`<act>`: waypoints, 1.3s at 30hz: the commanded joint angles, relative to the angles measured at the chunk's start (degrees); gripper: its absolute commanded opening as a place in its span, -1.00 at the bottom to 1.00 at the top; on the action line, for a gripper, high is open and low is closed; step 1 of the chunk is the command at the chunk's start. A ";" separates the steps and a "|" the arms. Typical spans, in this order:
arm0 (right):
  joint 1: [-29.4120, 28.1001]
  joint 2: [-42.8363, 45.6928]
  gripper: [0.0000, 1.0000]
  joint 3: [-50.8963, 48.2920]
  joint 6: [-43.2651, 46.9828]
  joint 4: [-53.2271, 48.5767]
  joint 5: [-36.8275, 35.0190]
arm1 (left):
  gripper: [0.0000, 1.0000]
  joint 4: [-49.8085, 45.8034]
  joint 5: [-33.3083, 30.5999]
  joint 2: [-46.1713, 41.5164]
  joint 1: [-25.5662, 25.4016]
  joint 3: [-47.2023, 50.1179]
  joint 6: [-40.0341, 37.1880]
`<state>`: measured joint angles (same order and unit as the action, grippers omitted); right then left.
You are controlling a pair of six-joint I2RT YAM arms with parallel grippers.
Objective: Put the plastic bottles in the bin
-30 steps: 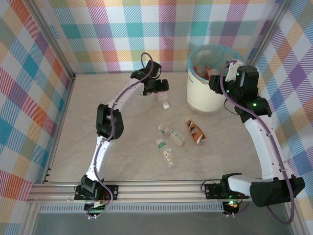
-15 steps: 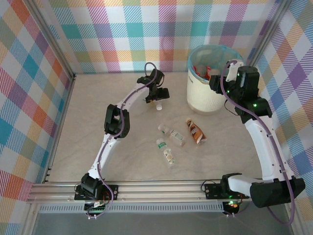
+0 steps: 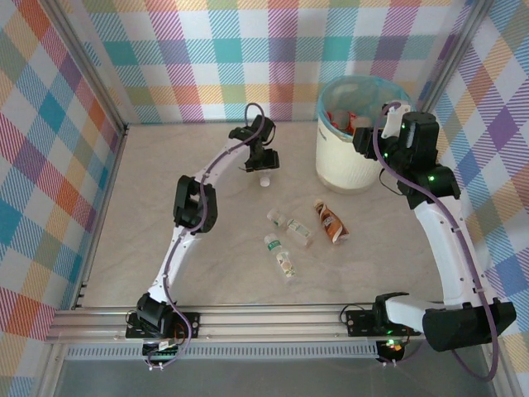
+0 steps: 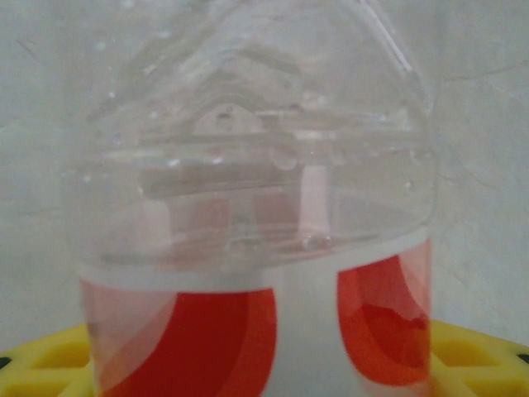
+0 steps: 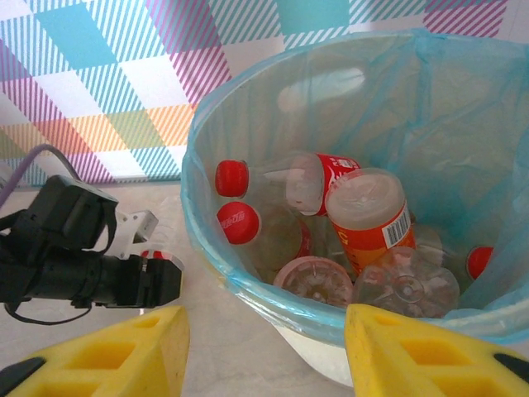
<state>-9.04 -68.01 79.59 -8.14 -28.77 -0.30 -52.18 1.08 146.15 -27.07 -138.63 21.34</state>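
**Left jaws flank a red-labelled bottle; right jaws hang empty at the bin**

The left arm (image 3: 192,203) reaches across the pale surface (image 3: 140,248) to a clear bottle with a red-and-white label (image 4: 256,248). This bottle sits on the surface to the left of the bin (image 3: 340,169) and apart from it. In the left wrist view it sits between the two yellow fingers (image 4: 41,368), one at each lower corner. The left jaws flank it closely, but I cannot tell whether they press on it or stand just off it.

The right arm (image 3: 438,223) holds its wrist at the bin's right side. The right jaws stand apart with nothing between them, their yellow fingers (image 5: 124,356) pointing towards the rim.

The cream-white bin carries a light blue liner (image 5: 463,124) over its rim. Several bottles lie inside:
- an orange-labelled bottle (image 5: 372,219) with a barcode
- a red-and-white one (image 5: 322,178)
- three red caps (image 5: 232,178)
- clear bottle bases (image 5: 405,289)

Three more bottles lie close together on the surface between the arms, all outside the bin:
- a brown-labelled bottle (image 3: 330,222)
- a clear bottle (image 3: 291,229)
- a green-labelled bottle (image 3: 282,257)
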 commanded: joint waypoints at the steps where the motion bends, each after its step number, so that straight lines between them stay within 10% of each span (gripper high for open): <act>1: -0.27 1.73 0.07 1.39 0.30 0.09 3.03 | 0.22 3.03 -2.41 -15.22 0.26 6.91 -6.26; 7: -0.25 2.91 0.12 -0.51 -1.02 4.98 15.25 | 0.23 17.73 -2.82 -40.74 -1.74 30.77 -19.29; 18: -0.37 2.12 0.18 -5.26 -12.59 30.29 45.96 | 0.27 28.41 15.81 -70.37 -8.53 55.96 -38.58; 39: -12.92 -7.67 0.79 6.37 -7.98 24.85 55.98 | 0.26 27.00 25.27 -75.21 -10.81 58.35 -43.89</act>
<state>-20.71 -74.61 83.11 -18.70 -1.41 52.62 -25.39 24.05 71.81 -37.10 -79.22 -20.95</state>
